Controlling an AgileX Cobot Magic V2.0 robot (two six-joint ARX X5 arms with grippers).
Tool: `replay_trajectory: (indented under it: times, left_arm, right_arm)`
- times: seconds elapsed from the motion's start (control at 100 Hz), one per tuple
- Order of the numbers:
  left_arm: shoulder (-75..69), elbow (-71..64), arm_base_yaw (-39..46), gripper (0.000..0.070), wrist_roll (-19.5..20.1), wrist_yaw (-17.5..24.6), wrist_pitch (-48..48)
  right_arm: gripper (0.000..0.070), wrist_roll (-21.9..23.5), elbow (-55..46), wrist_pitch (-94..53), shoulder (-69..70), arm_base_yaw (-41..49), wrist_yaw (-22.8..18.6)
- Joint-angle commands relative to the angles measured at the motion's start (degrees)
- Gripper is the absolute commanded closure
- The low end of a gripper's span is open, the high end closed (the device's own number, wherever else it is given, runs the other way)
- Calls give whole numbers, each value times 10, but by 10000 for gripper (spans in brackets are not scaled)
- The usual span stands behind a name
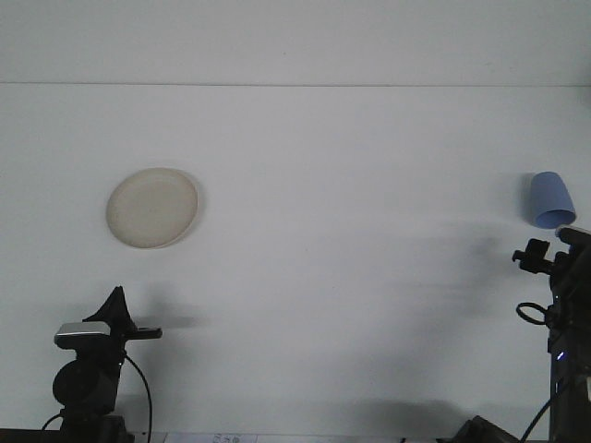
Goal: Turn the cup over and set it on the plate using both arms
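Note:
A cream round plate (152, 208) lies on the white table at the left. Far to the right rests a blue cup (551, 199), narrow end away from me and wide end toward me. My left gripper (116, 297) sits low at the front left, well short of the plate, its fingers together in a point with nothing in them. My right gripper (540, 258) is raised at the right edge, just in front of and below the cup, apart from it and partly cut off by the frame.
The white table (351, 240) ends at a far edge line near the top of the view. A black cable (530, 314) loops off the right arm.

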Motion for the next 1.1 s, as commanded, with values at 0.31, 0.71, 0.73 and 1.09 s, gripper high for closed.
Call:
replay_trajectory:
  times: [0.31,0.71,0.73,1.09]
  left_arm:
    - [-1,-11,1,685,7,-2,8]
    - [-1,-11,1,685,7,-2,8]
    - [-1,-11,1,685,7,-2,8]
    - [-1,-11,1,685,7,-2,8]
  right_arm:
    - [223,-36,6,234,183,-62,-93]
    - [223,-52,104,306,348,-66,-124]
    - [223,-52,111,307,355,-66,-128]
    - [319,-70,225,313,461,-68,-153]
